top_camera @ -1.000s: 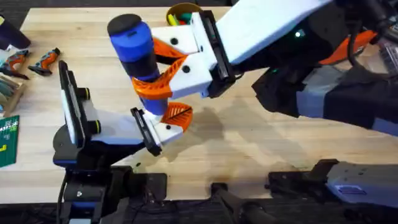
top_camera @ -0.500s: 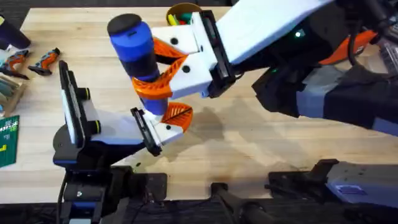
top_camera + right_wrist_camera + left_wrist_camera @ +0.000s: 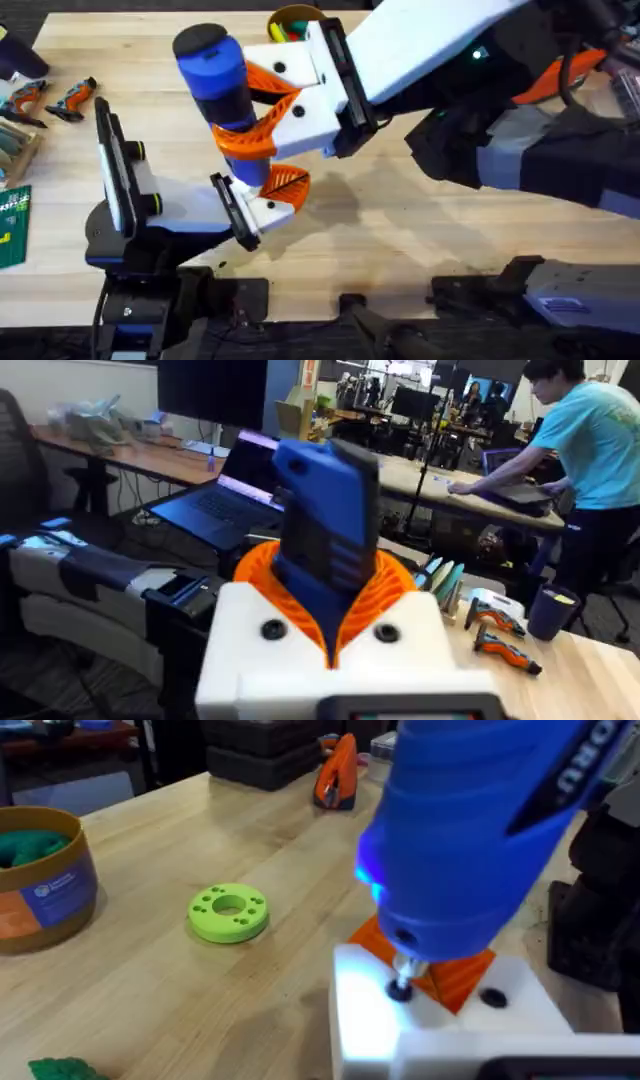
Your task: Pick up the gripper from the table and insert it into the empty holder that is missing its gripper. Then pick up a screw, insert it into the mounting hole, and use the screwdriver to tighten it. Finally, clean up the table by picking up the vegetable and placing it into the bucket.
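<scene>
We see the blue screwdriver (image 3: 222, 85) standing nearly upright over the pale wooden bench (image 3: 400, 230), clamped in the jaws of our right gripper (image 3: 262, 108), whose orange ribbed pads (image 3: 262, 132) wrap its barrel. Its thin metal tip (image 3: 401, 982) rests on a screw (image 3: 400, 990) in the white holder (image 3: 440, 1025), and the holder's own orange finger pad sits just behind the tip. A blue light (image 3: 365, 880) glows on the screwdriver's side. The holder belongs to our left gripper (image 3: 270, 195), which lies low on the bench directly under the screwdriver; we cannot tell how its jaws stand.

Around the screwdriver the bench is light, unfinished-looking wood with visible grain. A lime-green disc (image 3: 228, 911) lies flat on it, near the holder. Beyond the disc stands the bucket (image 3: 40, 875), with something green inside it. A dark-green vegetable (image 3: 62, 1069) lies on the bench, on the near side of the disc. Two orange-and-black tools (image 3: 50, 98) lie at the bench's far edge from the screwdriver.

Behind the screwdriver the room holds desks, a laptop (image 3: 215, 505) and monitors.
</scene>
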